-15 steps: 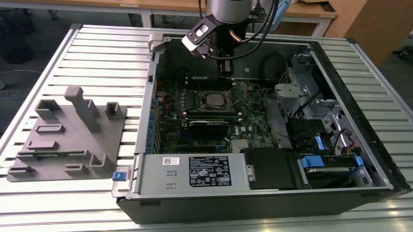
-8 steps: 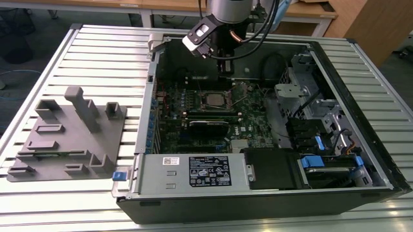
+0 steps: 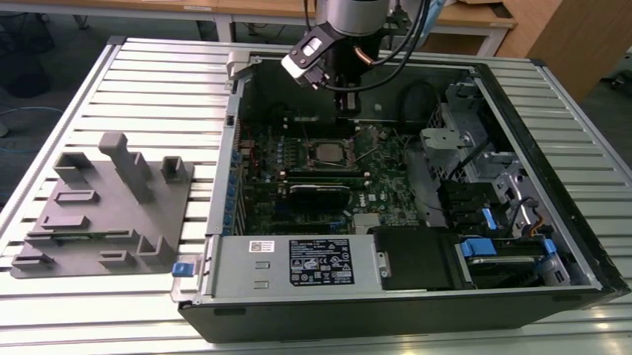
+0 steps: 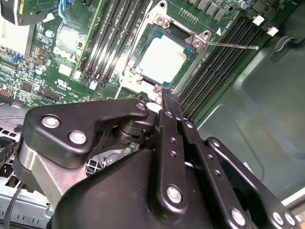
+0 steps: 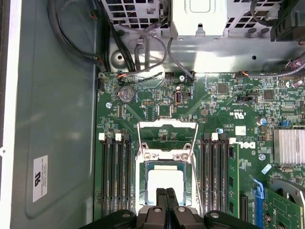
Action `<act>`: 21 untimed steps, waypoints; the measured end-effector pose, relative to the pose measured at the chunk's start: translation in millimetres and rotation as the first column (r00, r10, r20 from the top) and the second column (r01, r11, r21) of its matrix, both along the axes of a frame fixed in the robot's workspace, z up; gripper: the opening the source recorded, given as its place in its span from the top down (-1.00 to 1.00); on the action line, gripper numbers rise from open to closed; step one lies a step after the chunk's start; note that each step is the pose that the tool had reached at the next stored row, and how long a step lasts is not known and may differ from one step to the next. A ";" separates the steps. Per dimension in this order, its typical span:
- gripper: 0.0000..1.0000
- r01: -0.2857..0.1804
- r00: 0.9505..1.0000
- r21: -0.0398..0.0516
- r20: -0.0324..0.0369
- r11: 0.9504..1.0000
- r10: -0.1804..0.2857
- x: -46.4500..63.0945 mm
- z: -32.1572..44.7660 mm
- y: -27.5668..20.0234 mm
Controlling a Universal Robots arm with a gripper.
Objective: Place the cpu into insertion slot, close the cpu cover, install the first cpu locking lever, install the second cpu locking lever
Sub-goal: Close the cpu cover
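The cpu (image 5: 167, 179) sits in the insertion slot (image 5: 167, 164), so step 1 looks done. The cpu cover (image 5: 167, 125) is flipped open and a locking lever (image 4: 232, 46) is unlatched, so approx. 3 steps are left. The gripper (image 5: 167, 191), jaws pressed together w/ nothing held, hangs near the cpu.

A robotics lab or test workshop: an open computer case (image 3: 395, 314) lies on its side on a slatted aluminium surface (image 3: 118, 74), its green motherboard (image 3: 380, 174) bared, and a robot arm (image 3: 351, 15) reaches into it from above. Beside the case, on the exterior view's left, sits a grey moulded fixture block (image 3: 109, 214). Behind the case stand plain wooden desks (image 3: 266, 9) and a wooden cabinet (image 3: 573, 37)
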State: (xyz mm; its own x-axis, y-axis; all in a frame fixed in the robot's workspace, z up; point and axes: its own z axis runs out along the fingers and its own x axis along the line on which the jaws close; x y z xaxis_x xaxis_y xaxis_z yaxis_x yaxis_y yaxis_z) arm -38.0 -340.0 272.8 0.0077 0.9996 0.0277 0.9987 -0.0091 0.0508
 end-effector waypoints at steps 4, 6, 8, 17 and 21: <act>0.80 0.000 1.000 0.000 0.000 1.000 0.000 0.5 0.0 0.0; 0.80 0.000 1.000 0.000 0.000 1.000 0.000 1.1 0.0 0.0; 0.80 0.000 1.000 0.000 0.000 1.000 0.000 2.2 0.0 0.0; 0.80 0.000 1.000 0.000 0.000 1.000 0.000 6.4 0.0 0.0; 0.80 0.000 1.000 0.000 0.000 1.000 0.000 7.3 0.0 0.0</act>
